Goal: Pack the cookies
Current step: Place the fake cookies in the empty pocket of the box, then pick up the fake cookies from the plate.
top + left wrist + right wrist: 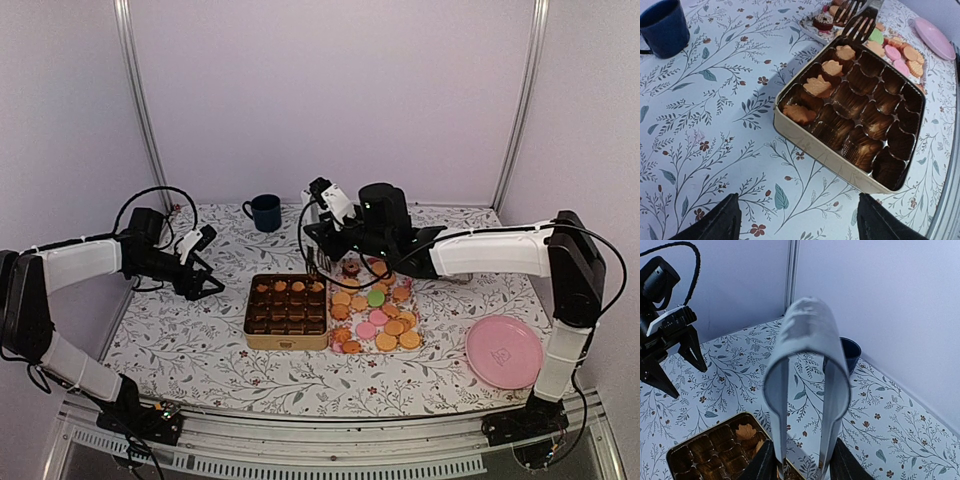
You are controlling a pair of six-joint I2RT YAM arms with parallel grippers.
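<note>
Four cookies (832, 67) already sit in the far row of the tin (287, 341), directly under and just ahead of the right claw (801, 465). The rest (378, 312), mostly golden-orange with a few pink, one green and one dark, lie in a loose overlapping heap beside the tin. That puts them just behind the claw's reach, toward its own arm.

The right claw is closed on a pair of bent metal tongs (807, 325), its jaws pressing the two blades from either side. The forked tips (860, 25) hang over the tin's far corner, next to the last cookie placed. The left claw (799, 210) stands wide and holds nothing; the tin is ahead of it on the counter (180, 340), near but apart.

These biscuits look light, stiff and brittle, and dry enough not to stick. A hard squeeze would likely snap one or crumble its edge. Because they overlap, one should be taken from the top of the heap, gripped across its width at the rim with only a gentle close of the tongs. The smooth metal tips may let a flat disc slip or tilt, so it should be carried level and low. The bare plastic cups in the tin look snug, so each cookie should be set down flat, not dropped.
</note>
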